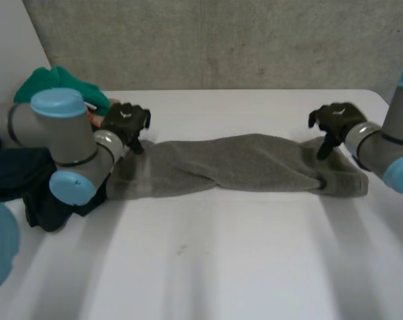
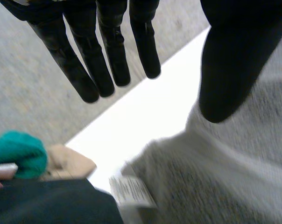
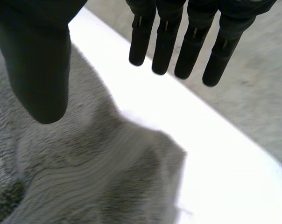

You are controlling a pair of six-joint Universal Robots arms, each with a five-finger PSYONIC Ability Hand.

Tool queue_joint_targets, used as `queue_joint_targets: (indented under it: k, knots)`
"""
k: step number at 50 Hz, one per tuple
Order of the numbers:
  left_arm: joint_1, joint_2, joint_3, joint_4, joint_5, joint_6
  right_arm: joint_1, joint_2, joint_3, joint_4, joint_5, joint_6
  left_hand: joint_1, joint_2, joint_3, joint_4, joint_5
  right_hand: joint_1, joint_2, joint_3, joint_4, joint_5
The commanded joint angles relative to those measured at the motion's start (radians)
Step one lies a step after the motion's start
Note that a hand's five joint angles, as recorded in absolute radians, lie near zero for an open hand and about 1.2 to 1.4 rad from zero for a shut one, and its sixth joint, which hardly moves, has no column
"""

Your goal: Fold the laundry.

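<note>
A grey towel lies bunched lengthwise across the white table, twisted near its middle. My left hand hovers over the towel's left end with fingers straight, holding nothing. In the left wrist view that hand is open above the towel, the thumb apart from the fingers, and a white label shows at the towel's corner. My right hand hangs over the right end. In its wrist view the right hand is open just above the towel's corner.
A pile of laundry sits at the table's left: a green cloth on top and a dark navy cloth under my left arm. The far table edge runs just beyond my right hand's fingertips. A concrete wall stands behind.
</note>
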Motion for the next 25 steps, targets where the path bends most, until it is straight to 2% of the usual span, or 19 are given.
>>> queue_joint_targets:
  k: [1, 7, 12, 25]
  knots:
    - [0.0, 0.124, -0.083, 0.032, 0.011, -0.027, -0.007, -0.155, 0.111, 0.002, 0.115, -0.018, -0.081, -0.112, -0.116, -0.109, -0.111, -0.036, -0.03, -0.035, -0.037, -0.018]
    - [0.005, 0.216, -0.183, 0.03, 0.002, -0.071, -0.036, -0.224, 0.235, 0.048, 0.121, -0.019, -0.21, -0.241, -0.245, -0.239, -0.24, -0.033, -0.027, -0.032, -0.034, -0.015]
    - [0.0, 0.273, -0.264, 0.036, 0.007, -0.113, -0.059, -0.219, 0.325, 0.043, 0.115, -0.033, -0.336, -0.368, -0.371, -0.365, -0.367, -0.024, -0.018, -0.023, -0.025, -0.006]
    - [-0.032, 0.309, -0.346, 0.058, 0.011, -0.124, -0.096, -0.091, 0.418, -0.185, 0.044, -0.075, -0.337, -0.368, -0.371, -0.365, -0.367, -0.006, -0.001, -0.006, -0.008, 0.012]
